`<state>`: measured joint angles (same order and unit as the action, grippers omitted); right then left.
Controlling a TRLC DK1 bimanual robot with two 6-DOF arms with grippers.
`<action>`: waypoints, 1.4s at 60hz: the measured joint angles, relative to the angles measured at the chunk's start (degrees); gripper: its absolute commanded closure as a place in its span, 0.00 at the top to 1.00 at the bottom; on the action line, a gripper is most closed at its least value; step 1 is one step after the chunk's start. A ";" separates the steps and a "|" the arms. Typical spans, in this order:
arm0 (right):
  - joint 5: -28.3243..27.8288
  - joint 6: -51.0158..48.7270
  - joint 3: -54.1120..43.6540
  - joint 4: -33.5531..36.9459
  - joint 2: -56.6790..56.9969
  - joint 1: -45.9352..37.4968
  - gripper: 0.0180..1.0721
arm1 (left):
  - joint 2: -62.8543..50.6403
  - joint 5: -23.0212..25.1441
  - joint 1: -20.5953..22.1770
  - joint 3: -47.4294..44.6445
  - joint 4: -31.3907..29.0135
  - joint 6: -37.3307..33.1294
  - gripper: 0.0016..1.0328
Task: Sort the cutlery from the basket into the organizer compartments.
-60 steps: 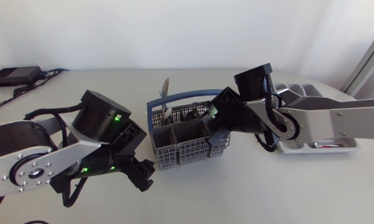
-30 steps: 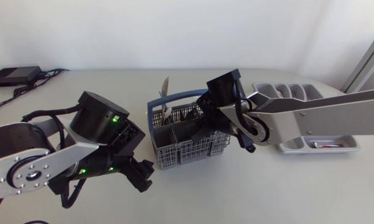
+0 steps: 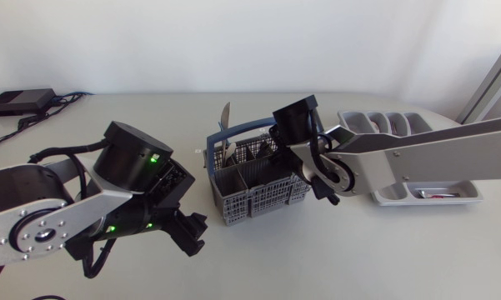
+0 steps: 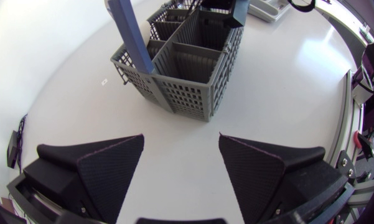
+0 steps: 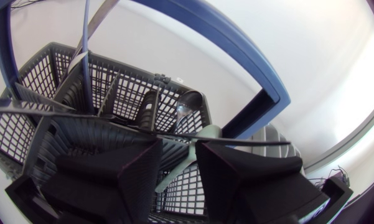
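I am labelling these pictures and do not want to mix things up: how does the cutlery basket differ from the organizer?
The basket has dark grey lattice walls and a blue arched handle; the organizer is pale grey with solid walls and no handle. The basket stands mid-table; the organizer lies further right, partly behind the right arm. Both are split into compartments.

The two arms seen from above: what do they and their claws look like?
Both the left arm and the right arm have flat silver-grey links joined by round black joints. The left one shows small green lights, black cables and a ring of bolts. The left claw and the right claw are matte black, each a pair of broad wedges.
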<state>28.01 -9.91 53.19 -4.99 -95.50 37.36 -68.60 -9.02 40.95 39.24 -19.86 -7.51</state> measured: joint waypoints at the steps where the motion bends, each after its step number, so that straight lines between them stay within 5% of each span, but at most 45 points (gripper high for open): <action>1: 0.20 0.15 0.00 0.00 0.00 -0.04 0.40 | 0.00 0.00 0.00 0.00 0.00 0.00 0.80; 84: 1.86 2.45 -0.37 -0.35 1.36 -1.77 0.40 | -0.02 0.00 1.22 0.00 0.02 0.00 0.80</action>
<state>29.87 -7.46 52.82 -5.34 -94.15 35.59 -68.62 -9.02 42.17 39.24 -19.84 -7.51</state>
